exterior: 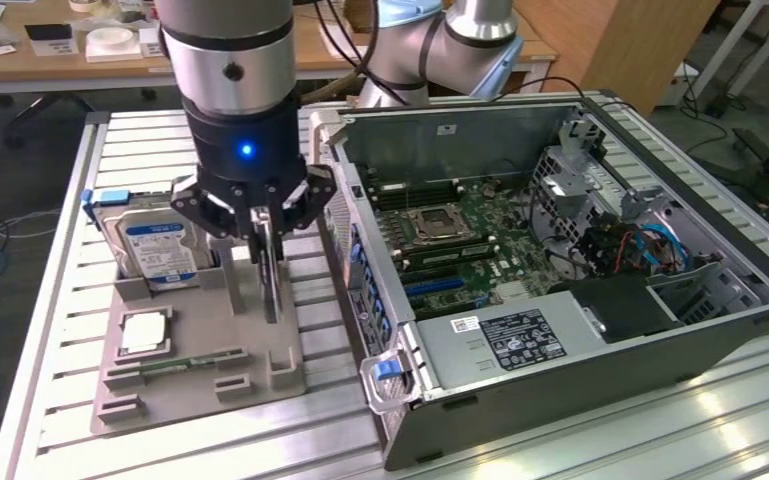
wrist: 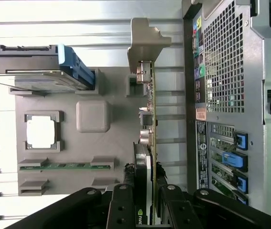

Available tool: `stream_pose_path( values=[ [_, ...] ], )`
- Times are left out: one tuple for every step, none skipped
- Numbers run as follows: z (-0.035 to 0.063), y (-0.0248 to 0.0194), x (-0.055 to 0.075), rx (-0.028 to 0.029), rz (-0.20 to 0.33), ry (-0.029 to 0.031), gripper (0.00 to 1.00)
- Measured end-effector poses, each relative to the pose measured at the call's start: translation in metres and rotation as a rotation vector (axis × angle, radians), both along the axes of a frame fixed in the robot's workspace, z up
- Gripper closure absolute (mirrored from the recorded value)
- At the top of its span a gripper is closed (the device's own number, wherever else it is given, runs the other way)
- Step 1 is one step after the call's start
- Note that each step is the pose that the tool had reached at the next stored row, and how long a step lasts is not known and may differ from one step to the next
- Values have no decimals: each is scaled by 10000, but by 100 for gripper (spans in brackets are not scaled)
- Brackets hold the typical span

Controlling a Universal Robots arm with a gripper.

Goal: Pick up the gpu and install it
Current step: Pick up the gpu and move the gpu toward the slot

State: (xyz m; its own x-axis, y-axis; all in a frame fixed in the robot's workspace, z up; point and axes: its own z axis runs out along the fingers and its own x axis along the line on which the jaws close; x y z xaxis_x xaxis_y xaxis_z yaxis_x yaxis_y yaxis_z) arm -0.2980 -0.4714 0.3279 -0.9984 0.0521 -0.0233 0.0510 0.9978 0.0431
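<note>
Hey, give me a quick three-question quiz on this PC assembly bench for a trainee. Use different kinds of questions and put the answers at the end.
1. True or false: the gpu lies flat inside the computer case.
2. What is the gripper shut on? A) nothing B) the gpu C) the case's wall
3. Fill in: in the exterior view, the grey holder tray sits on the case's ____ side.
Key: 1 false, it hangs in the gripper above the tray; 2 B; 3 left.
</note>
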Motion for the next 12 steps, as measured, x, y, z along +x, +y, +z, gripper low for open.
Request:
stream_pose_path(
  values=[
    [24,0,0,0,1,0,73],
    [47,0,0,-1,0,0,73],
    [69,0,0,0,0,-1,73],
    [89,0,0,-1,1,0,73],
    [109,0,0,0,1,0,73],
    [127,0,0,0,0,0,73],
    [146,0,0,0,1,0,73],
    [164,0,0,0,1,-1,73],
    [185,0,0,0,0,0,73],
    [204,0,0,0,1,0,73],
    [223,0,0,0,0,0,73],
    [241,0,0,0,1,-1,73]
  ],
)
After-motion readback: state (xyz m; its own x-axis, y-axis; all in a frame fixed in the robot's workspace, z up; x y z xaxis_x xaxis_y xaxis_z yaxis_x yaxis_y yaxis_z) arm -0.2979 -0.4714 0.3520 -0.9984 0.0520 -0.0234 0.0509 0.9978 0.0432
